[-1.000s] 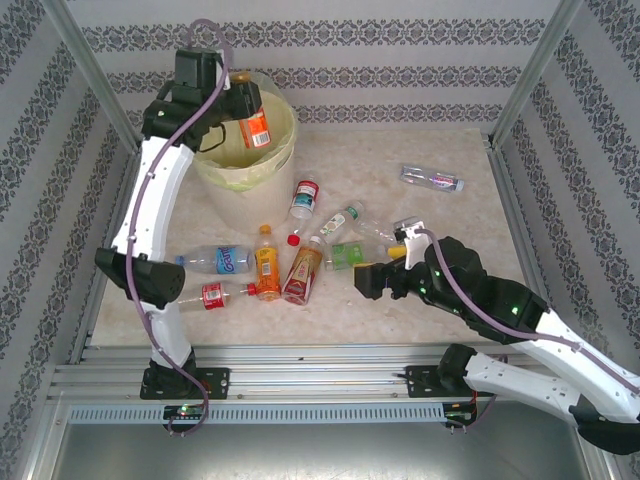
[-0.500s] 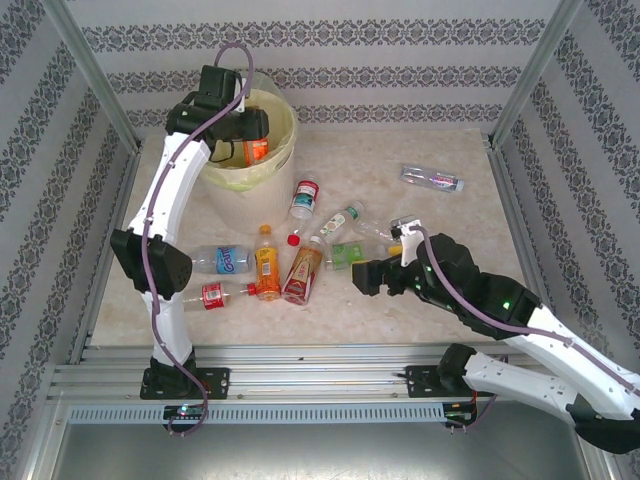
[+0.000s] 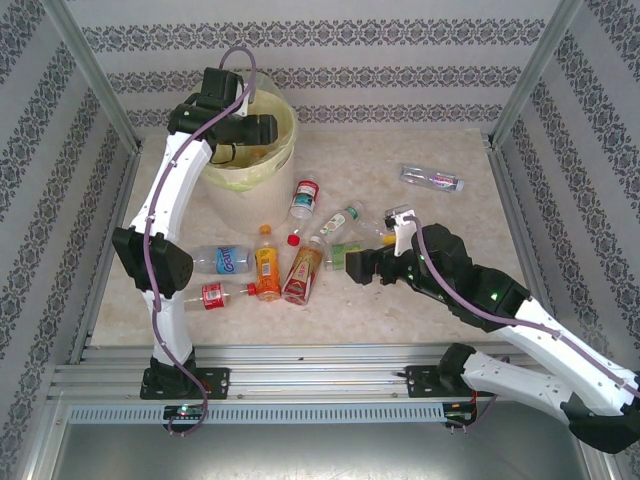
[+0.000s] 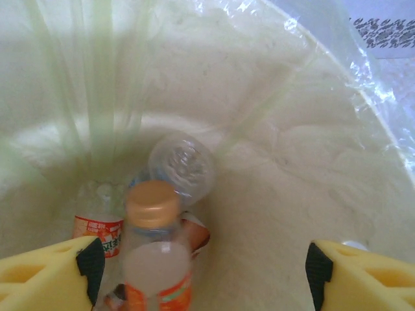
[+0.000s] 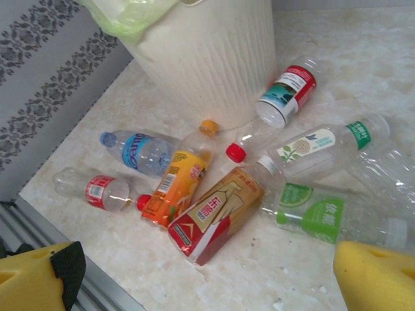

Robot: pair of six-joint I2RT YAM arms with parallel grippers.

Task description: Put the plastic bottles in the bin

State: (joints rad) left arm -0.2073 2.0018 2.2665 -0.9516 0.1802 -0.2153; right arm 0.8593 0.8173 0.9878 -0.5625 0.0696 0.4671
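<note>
**Light, slick bottles beside a stiff, soft-lined bin**

The bin (image 3: 225,190) stands at eleven o'clock on the marble-patterned table (image 3: 330,330). It is a ribbed cream tub with rigid walls, lined with a thin, crinkly yellow-green bag (image 4: 292,162). The left gripper (image 3: 255,130) hangs over its mouth with its jaws spread wide and holding nothing. Below them in the liner lies an orange-capped bottle (image 4: 155,259), next to a clear one.

The other plastic bottles lie heaped at five o'clock from the bin, and one clear bottle (image 3: 432,179) lies alone at two o'clock. The right gripper (image 5: 207,278) sits at three o'clock of the heap, jaws fully apart and empty.

The red-and-gold bottle (image 5: 214,217) and the orange bottle (image 5: 178,178) look empty, so they are probably light and easily dented under the pads. The green-labelled clear bottle (image 5: 318,217) looks empty and thin-walled, likely to dent and roll. All of them are smooth cylinders and probably slippery. The best hold is across the labelled mid-body, not the tapering neck or the small hard cap.
</note>
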